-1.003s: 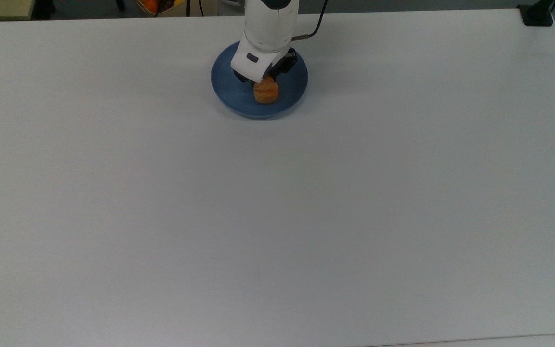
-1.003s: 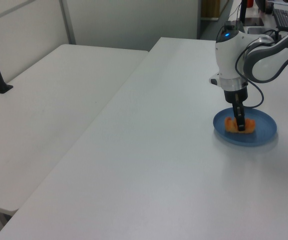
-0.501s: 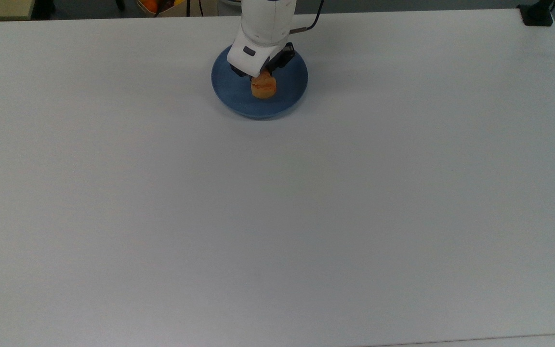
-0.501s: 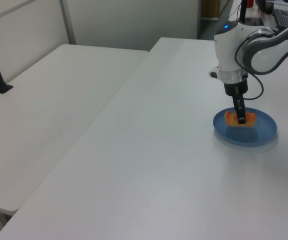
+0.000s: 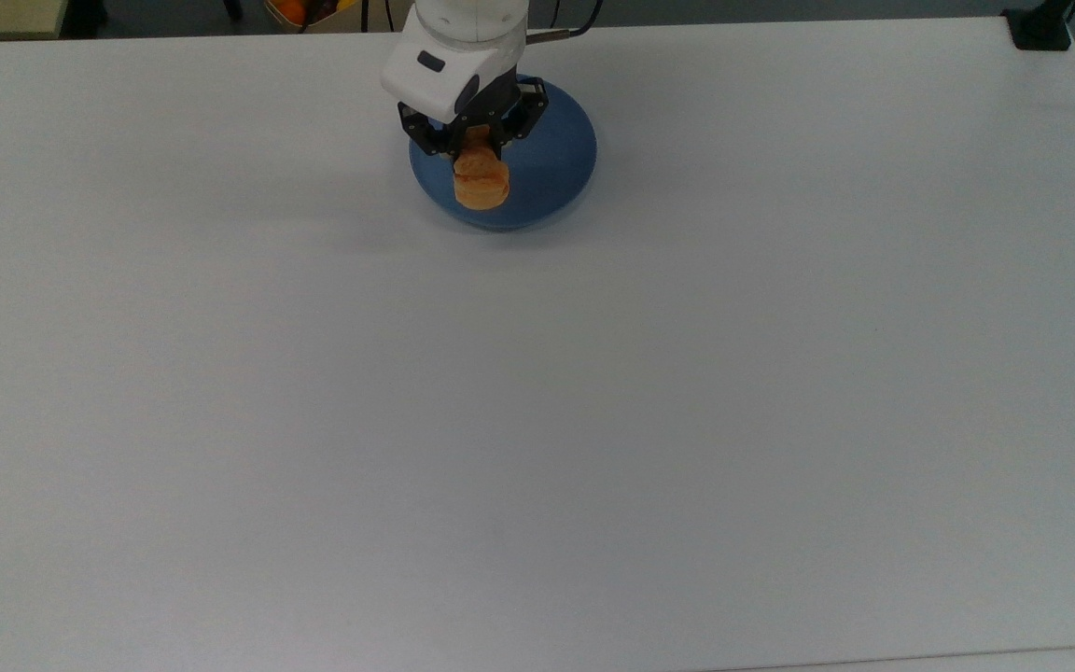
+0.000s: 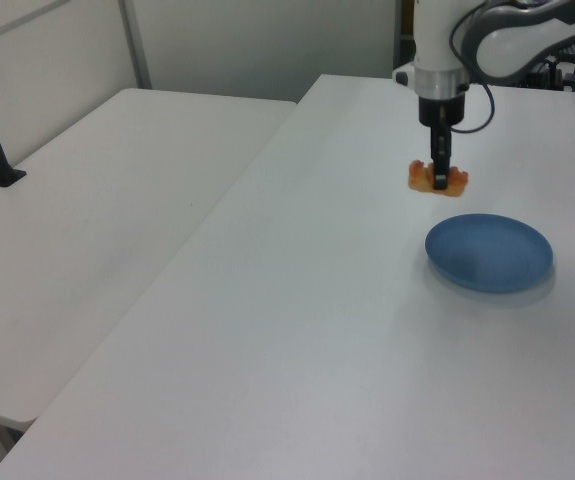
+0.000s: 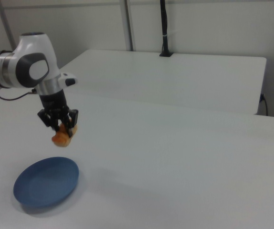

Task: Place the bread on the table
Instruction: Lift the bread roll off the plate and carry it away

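Wide bare white tabletop in front, then the blue plate sitting empty, and above its rim the end effector clamps the bread, hanging clear in the air.

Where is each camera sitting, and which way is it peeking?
Top view: high up, looking down on the big white table; arm's white wrist and claw show.
Left view: low beside the table, looking along it; claw hangs from the grey-white arm.
Right view: opposite side; elbow and claw show.
All share the small golden-brown bread lifted over the round blue plate.
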Action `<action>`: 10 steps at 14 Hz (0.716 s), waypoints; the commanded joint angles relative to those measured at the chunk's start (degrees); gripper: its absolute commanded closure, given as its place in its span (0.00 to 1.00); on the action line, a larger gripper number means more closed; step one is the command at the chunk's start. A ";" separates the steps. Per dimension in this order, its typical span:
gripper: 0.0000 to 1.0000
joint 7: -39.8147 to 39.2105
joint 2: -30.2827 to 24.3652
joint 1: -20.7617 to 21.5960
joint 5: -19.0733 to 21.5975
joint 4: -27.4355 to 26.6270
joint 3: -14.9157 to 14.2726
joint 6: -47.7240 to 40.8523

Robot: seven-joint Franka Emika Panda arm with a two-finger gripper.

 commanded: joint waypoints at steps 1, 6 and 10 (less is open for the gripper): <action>0.58 -0.85 8.85 0.23 -0.05 13.84 -0.84 -1.45; 0.57 -1.11 20.54 0.40 -0.67 28.88 -2.60 0.21; 0.57 -0.94 26.09 0.49 -0.67 30.66 -3.39 13.28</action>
